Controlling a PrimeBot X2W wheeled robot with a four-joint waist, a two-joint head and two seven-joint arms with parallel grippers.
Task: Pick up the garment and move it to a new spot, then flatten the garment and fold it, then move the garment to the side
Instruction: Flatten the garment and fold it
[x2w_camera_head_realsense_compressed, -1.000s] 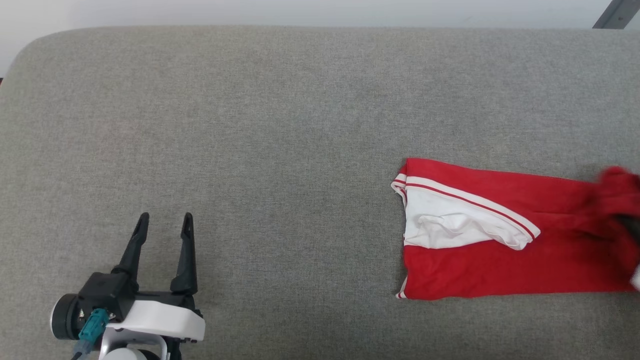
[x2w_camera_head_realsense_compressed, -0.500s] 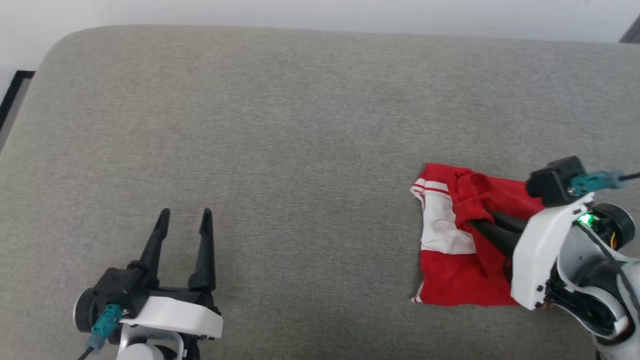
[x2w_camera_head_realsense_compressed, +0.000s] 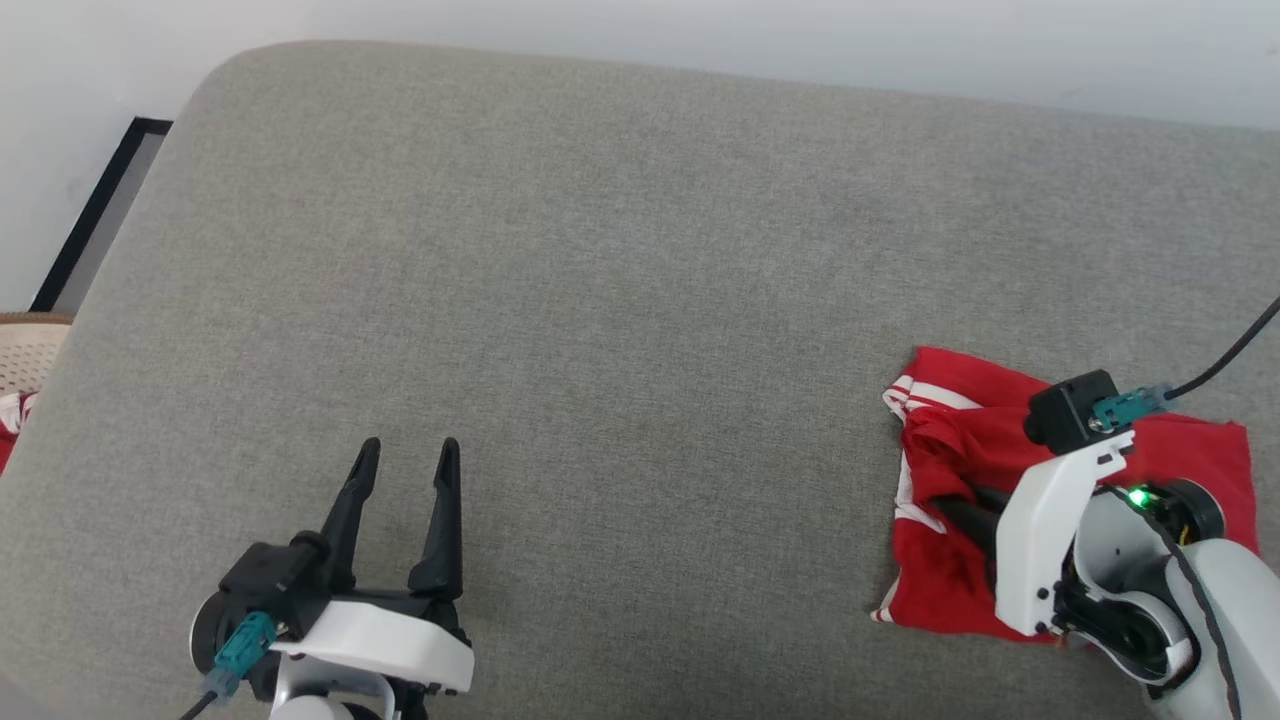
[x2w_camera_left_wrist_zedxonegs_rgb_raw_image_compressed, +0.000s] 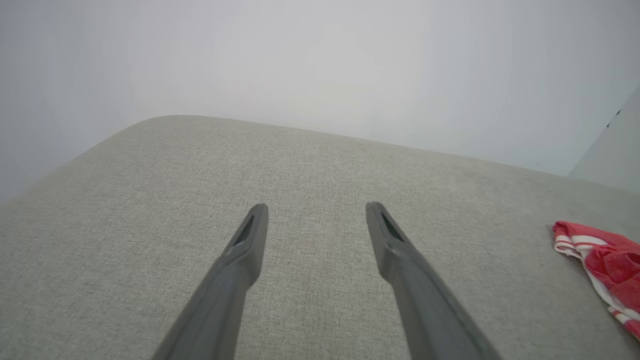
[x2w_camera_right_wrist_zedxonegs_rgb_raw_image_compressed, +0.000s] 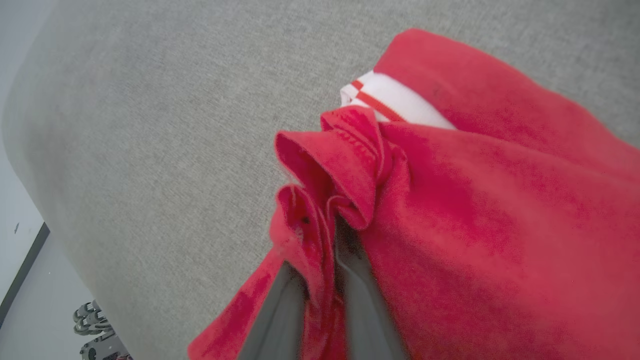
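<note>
Red cloth doubled over now: the garment (x2w_camera_head_realsense_compressed: 960, 440) sits near the right end of the grey cushion (x2w_camera_head_realsense_compressed: 600, 300), where a second ago it lay stretched long with its white sleeve open. The right gripper (x2w_camera_head_realsense_compressed: 950, 503) pinches a bunched red edge, carried leftward across the body, so that reads as a fold landing. The left gripper (x2w_camera_head_realsense_compressed: 410, 452) waits near-left, fingers spread; the camera has swung too.

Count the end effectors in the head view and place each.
2. Left end effector: lower left, open above the cushion. Right end effector: lower right, pinching the garment.
</note>
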